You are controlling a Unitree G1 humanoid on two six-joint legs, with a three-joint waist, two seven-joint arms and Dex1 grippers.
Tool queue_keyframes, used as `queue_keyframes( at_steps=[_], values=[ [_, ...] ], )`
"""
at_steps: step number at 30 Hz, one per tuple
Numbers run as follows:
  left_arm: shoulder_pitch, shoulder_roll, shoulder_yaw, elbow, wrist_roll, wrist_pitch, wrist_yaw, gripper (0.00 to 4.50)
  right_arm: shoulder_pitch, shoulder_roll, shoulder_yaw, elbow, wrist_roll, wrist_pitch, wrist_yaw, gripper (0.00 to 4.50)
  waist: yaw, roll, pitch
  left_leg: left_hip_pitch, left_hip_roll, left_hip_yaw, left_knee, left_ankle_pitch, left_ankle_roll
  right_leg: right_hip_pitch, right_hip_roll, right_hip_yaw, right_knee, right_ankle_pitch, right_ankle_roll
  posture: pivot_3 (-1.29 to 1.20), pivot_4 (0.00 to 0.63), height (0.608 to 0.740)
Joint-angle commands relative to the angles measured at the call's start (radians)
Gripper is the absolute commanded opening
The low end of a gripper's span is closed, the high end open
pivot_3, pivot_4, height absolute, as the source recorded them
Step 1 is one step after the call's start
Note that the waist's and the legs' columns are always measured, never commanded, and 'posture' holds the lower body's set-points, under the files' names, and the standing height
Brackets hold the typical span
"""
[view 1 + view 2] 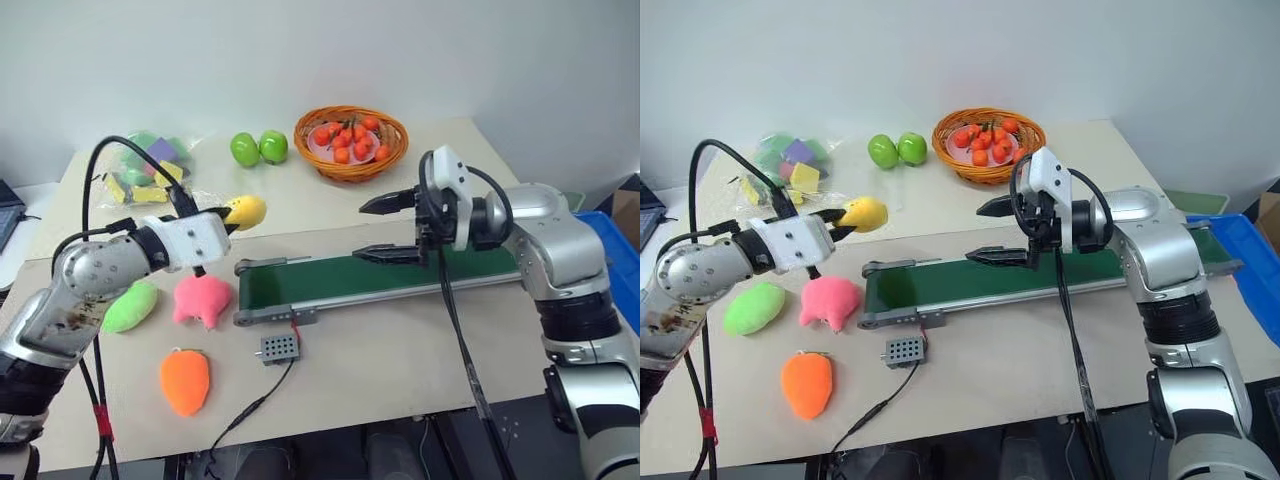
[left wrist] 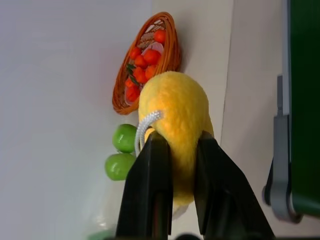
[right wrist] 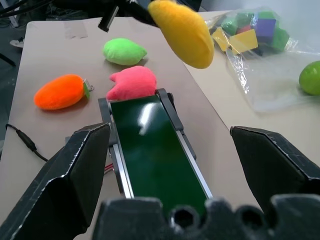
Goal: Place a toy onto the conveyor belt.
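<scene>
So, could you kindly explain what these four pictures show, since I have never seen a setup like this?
It is a humanoid robot with two arms, each ending in a gripper of two black fingers. Two pictures come from cameras in its head, looking down over a table; the other two come from a camera on each wrist, looking along that gripper's fingers.

The left gripper is shut on the yellow plush toy, held in the air near the end of the conveyor belt. The right gripper hangs open over the belt, holding nothing.

On the table lie a green plush, a pink plush, an orange carrot plush, a small grey box wired to the belt, two green apples, a basket of small orange fruit, and a bag of coloured blocks.
</scene>
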Motion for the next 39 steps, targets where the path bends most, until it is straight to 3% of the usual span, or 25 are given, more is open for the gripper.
queue_keyframes(
  at_steps=[1,6,16,23,28,29,34,36,39],
  values=[
    [-0.024,-0.015,-0.027,0.055,0.218,-0.255,0.075,0.58,0.004,-0.002,-0.054,-0.047,0.056,0.041,-0.017,4.5,0.007,0.0,0.0,0.0,0.0,0.0,0.0,0.0,0.0,0.0,0.0,0.0,0.0,0.0,0.0,0.0,0.15,0.74],
    [0.008,-0.072,-0.032,0.114,0.403,-0.442,0.204,0.58,0.005,-0.014,-0.069,-0.054,0.081,0.082,-0.033,4.5,0.017,0.0,0.0,-0.001,0.0,0.0,0.0,0.0,0.001,0.0,0.0,0.0,0.0,0.0,0.0,0.0,0.15,0.74],
    [-0.014,-0.164,-0.12,0.358,0.675,-0.616,0.4,0.58,0.01,-0.039,-0.072,-0.074,0.086,0.094,-0.047,4.5,0.019,0.0,0.0,0.001,-0.001,0.002,0.002,0.0,0.001,0.0,0.0,0.0,0.002,0.0,0.0,0.0,0.15,0.74],
    [-0.051,-0.197,-0.164,0.477,0.723,-0.659,0.461,0.58,0.014,-0.058,-0.071,-0.091,0.084,0.102,-0.056,4.5,0.02,0.0,0.0,0.001,-0.001,0.002,0.002,-0.001,0.001,0.0,0.0,-0.001,0.002,0.0,0.0,0.0,0.15,0.74],
    [-0.065,-0.188,-0.166,0.5,0.67,-0.687,0.433,1.92,0.011,-0.064,-0.062,-0.083,0.077,0.094,-0.056,4.5,0.018,0.0,0.0,0.001,-0.001,0.003,0.003,-0.001,0.001,0.0,0.0,0.0,0.003,0.0,0.0,0.0,0.15,0.74],
    [-0.066,-0.187,-0.161,0.493,0.65,-0.69,0.422,2.48,0.01,-0.063,-0.061,-0.081,0.076,0.092,-0.055,4.5,0.019,0.0,0.0,0.001,0.0,0.003,0.003,-0.001,0.001,0.0,0.0,0.0,0.003,0.0,0.001,0.0,0.15,0.74],
    [-0.064,-0.176,-0.137,0.438,0.586,-0.68,0.371,4.23,0.004,-0.06,-0.057,-0.069,0.072,0.084,-0.05,4.5,0.017,0.0,0.0,0.001,0.0,0.003,0.003,-0.001,0.002,0.0,-0.001,0.0,0.003,0.0,0.001,0.0,0.15,0.74],
    [-0.057,-0.169,-0.109,0.385,0.515,-0.656,0.33,4.43,0.002,-0.057,-0.055,-0.063,0.07,0.079,-0.048,4.5,0.017,0.0,0.0,0.001,0.0,0.004,0.003,-0.001,0.002,0.0,-0.001,0.0,0.003,0.0,0.001,0.0,0.15,0.74],
    [-0.008,-0.147,-0.076,0.263,0.188,-0.476,0.126,4.43,0.001,-0.054,-0.052,-0.054,0.066,0.069,-0.041,4.5,0.016,0.0,0.0,0.001,0.0,0.003,0.004,-0.001,0.003,0.0,-0.001,0.0,0.003,0.0,0.001,0.0,0.15,0.74]
  ],
)
